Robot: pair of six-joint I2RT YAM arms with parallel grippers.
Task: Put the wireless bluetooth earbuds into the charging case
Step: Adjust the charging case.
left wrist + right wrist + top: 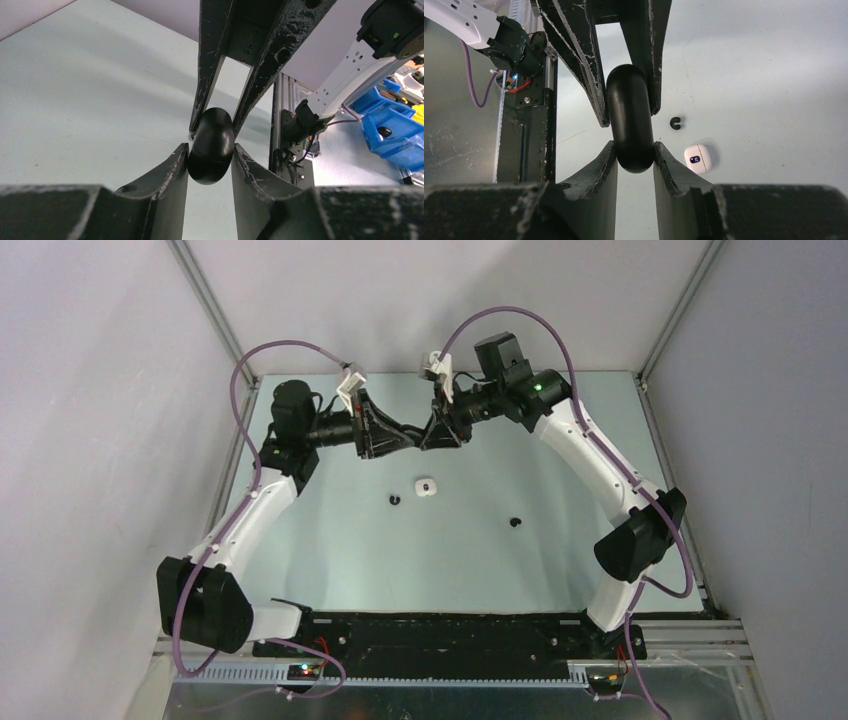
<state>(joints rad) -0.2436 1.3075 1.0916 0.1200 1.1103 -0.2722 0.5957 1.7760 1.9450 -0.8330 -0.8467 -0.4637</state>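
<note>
Black charging case (212,131), gripped by left pincer (211,151), right pincer (634,146), indistinct overhead

No writing, brand or number can be read anywhere in these views. The white charging case (696,159) lying on the table (774,75) carries a small dark panel with a faint bluish mark, too small to make out as a letter or sign.
</note>
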